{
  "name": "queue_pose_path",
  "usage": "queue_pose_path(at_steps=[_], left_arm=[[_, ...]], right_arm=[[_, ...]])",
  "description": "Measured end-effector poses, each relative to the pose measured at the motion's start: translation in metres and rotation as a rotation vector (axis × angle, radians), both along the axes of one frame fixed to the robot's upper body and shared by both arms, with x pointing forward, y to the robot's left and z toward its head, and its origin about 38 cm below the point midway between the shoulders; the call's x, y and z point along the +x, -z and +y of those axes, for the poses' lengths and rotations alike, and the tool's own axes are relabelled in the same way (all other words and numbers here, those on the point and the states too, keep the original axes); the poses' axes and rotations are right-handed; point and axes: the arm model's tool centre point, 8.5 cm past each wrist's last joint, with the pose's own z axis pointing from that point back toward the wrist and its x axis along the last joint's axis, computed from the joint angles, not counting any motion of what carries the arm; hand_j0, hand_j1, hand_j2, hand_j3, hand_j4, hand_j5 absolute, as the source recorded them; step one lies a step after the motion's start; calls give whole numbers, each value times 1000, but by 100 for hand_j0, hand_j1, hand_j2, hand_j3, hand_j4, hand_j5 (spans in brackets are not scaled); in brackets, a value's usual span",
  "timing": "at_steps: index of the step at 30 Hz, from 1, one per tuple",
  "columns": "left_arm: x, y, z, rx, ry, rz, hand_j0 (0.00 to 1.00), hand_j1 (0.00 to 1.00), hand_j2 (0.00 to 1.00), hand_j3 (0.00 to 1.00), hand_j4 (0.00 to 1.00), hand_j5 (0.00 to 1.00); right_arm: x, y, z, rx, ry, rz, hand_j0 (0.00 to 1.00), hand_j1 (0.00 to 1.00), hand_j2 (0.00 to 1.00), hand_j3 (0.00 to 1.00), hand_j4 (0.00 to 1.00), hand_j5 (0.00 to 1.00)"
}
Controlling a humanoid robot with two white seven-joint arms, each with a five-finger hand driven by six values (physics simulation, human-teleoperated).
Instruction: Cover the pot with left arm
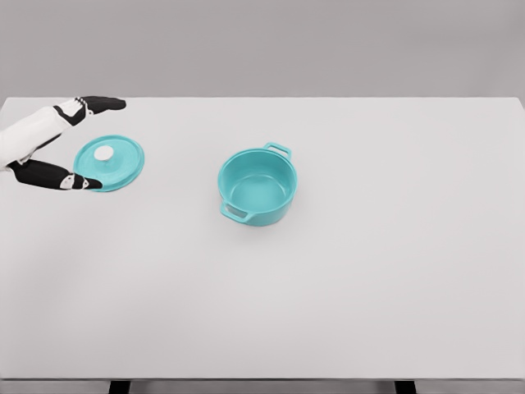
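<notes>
A teal pot point(257, 186) with two side handles stands uncovered near the middle of the white table point(369, 271). Its teal lid point(110, 162) with a white knob lies flat on the table at the far left. My left hand point(92, 144) comes in from the left edge with its fingers spread wide, the thumb point(72, 180) at the lid's near rim and the fingers point(100, 104) above its far side. The hand brackets the lid without closing on it. The right arm is out of view.
The grey wall runs behind the table's far edge point(262, 98).
</notes>
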Motion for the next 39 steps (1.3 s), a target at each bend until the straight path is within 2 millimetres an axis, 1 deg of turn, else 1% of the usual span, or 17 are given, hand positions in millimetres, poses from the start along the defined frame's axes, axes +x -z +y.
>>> queue_pose_path(at_steps=[3,5,8,11,13,15,16,17,18,20,24,25,27,31,32,34,39], left_arm=[[2,1,3,-3,-12,5,100,100,100,100,100,100],[9,7,13,-10,-47,22,100,100,100,100,100,100],[30,3,15,-24,-72,19,100,100,100,100,100,100],[38,27,16,-21,-90,81,100,100,100,100,100,100],[52,35,18,-45,-124,97,100,100,100,100,100,100],[64,45,28,-62,-176,123,100,100,100,100,100,100],[72,45,35,-61,-206,127,100,100,100,100,100,100],[84,33,42,-40,-234,105,100,100,100,100,100,100],[89,41,48,-8,-263,124,100,100,100,100,100,100],[89,67,60,34,-311,181,100,100,100,100,100,100],[91,99,62,23,-352,257,100,100,100,100,100,100],[92,101,61,8,-357,263,100,100,100,100,100,100],[101,91,60,-18,-359,246,100,100,100,100,100,100],[103,95,60,-64,-370,269,100,100,100,100,100,100],[108,90,60,-72,-375,263,100,100,100,100,100,100],[113,93,61,-73,-391,279,99,99,99,99,99,99],[111,118,59,-34,-401,346,98,98,98,98,98,98]], right_arm=[[0,0,0,0,0,1,100,100,100,100,100,100],[0,0,0,0,0,1,100,100,100,100,100,100],[-1,0,0,0,1,2,100,100,100,100,100,100],[0,0,0,0,0,1,100,100,100,100,100,100],[0,0,0,0,0,1,100,100,100,100,100,100],[0,0,0,0,0,1,100,100,100,100,100,100],[0,0,0,0,1,1,100,100,100,100,100,100],[0,0,0,0,1,1,100,100,100,100,100,100],[-1,0,0,0,0,2,100,100,100,100,100,100],[0,0,0,0,0,1,100,100,100,100,100,100],[0,0,0,0,1,1,100,100,100,100,100,100],[0,0,0,0,0,1,100,100,100,100,100,100],[0,0,0,0,1,1,100,100,100,100,100,100],[0,0,0,0,0,1,100,100,100,100,100,100],[0,0,0,0,0,1,100,100,100,100,100,100],[0,0,0,0,0,1,100,100,100,100,100,100],[0,0,0,0,0,1,100,100,100,100,100,100]])
